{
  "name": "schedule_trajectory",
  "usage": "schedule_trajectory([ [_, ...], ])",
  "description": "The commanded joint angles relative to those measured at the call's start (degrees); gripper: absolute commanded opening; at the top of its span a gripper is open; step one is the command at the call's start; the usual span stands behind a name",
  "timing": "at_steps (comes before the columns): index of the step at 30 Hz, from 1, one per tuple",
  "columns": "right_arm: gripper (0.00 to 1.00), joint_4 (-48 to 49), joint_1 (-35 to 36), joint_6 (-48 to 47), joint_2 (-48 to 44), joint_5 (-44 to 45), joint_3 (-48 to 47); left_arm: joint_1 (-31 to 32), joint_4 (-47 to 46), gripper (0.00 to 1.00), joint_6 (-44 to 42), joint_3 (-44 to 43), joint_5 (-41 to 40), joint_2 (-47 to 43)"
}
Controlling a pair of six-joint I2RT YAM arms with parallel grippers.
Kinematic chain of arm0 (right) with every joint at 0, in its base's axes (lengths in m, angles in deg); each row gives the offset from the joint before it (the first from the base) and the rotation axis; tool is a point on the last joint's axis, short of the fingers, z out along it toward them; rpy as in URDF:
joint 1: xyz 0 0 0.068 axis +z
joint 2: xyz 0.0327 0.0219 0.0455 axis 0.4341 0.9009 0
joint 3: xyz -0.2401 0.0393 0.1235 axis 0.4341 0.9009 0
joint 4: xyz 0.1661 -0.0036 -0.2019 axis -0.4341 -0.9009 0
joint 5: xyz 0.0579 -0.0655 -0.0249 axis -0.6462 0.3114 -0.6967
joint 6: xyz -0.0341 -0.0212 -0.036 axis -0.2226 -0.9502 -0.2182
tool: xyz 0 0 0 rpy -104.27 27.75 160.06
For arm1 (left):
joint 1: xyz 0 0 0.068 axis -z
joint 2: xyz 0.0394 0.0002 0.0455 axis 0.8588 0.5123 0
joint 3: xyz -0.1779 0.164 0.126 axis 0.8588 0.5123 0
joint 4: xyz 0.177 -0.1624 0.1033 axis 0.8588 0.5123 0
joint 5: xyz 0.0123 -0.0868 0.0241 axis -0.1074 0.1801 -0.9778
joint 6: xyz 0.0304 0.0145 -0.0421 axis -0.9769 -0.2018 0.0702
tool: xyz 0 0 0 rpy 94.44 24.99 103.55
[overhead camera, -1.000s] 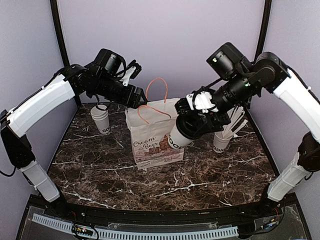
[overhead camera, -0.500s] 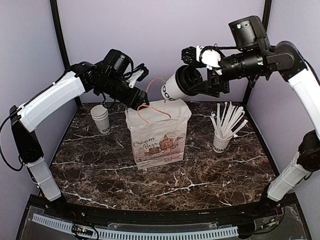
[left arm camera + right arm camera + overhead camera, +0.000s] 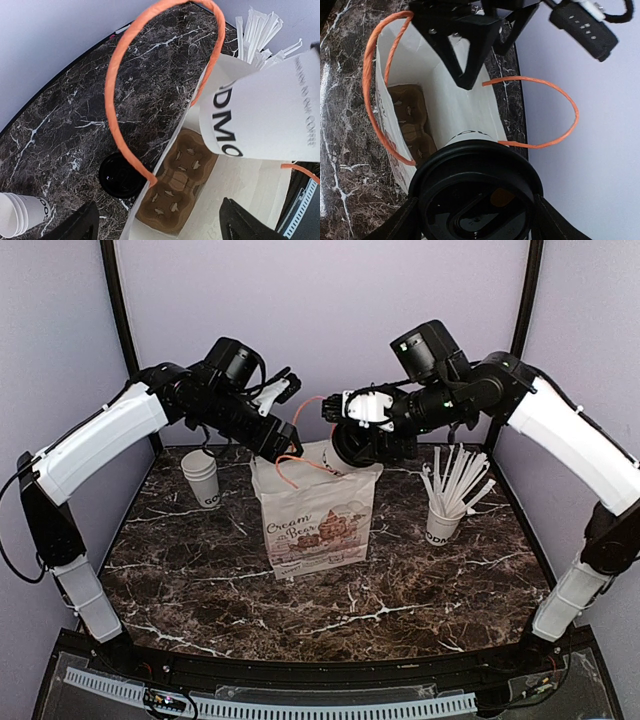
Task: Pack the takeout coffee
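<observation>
Holds the takeout coffee (image 3: 477,210) clamped in the right gripper (image 3: 352,448), one finger on each side just under its black lid, right over the open mouth of the paper bag (image 3: 315,515). Tilts the cup with its base end toward the opening, about level with the rim and well above the bottom. Down inside, flat on the bag's bottom: a brown cup carrier (image 3: 177,185). Arching up on either side of the cup: the orange handles (image 3: 368,90), close to its path. At the bag's far left rim: the left gripper (image 3: 283,415), jaws wide apart, one black finger (image 3: 465,50) dipping into the mouth against the wall; cannot tell whether any paper is pinched. On the marble bench (image 3: 200,580), left of the bag and apart from it: nested white cups (image 3: 202,480). To the right: a cup of straws (image 3: 445,505). Just behind the bag: a black disc (image 3: 119,175). Reaches in with both arms from opposite sides, elbows high, forearms sloping down and inward, wrists meeting above the bag.
</observation>
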Motion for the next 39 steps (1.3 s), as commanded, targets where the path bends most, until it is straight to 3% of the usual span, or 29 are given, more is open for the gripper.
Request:
schedule_trajectory([
  [1, 0.43, 2.62, 2.66, -2.51, -4.45, 1.44, 6.12, -0.4, 0.05, 0.88, -1.65, 0.74, 0.01, -7.67],
  [8, 0.43, 1.39, 6.26, -5.68, -8.84, 5.68, 12.85, -1.9, -3.51, 0.93, -0.71, 3.43, -0.86, -9.08],
  [17, 0.44, -1.53, 9.08, -5.16, -11.86, 7.12, 18.08, -9.77, -15.7, 0.92, 3.77, 15.34, 4.66, -4.19],
  [28, 0.43, -2.8, 11.55, -6.43, -15.37, 8.41, 22.94, -9.2, -26.58, 0.84, 7.65, 21.13, 16.45, 4.85],
  [39, 0.41, 1.24, 12.41, -7.29, -14.38, 10.57, 24.64, -3.41, -29.38, 0.82, 7.76, 26.44, 16.54, 7.71],
])
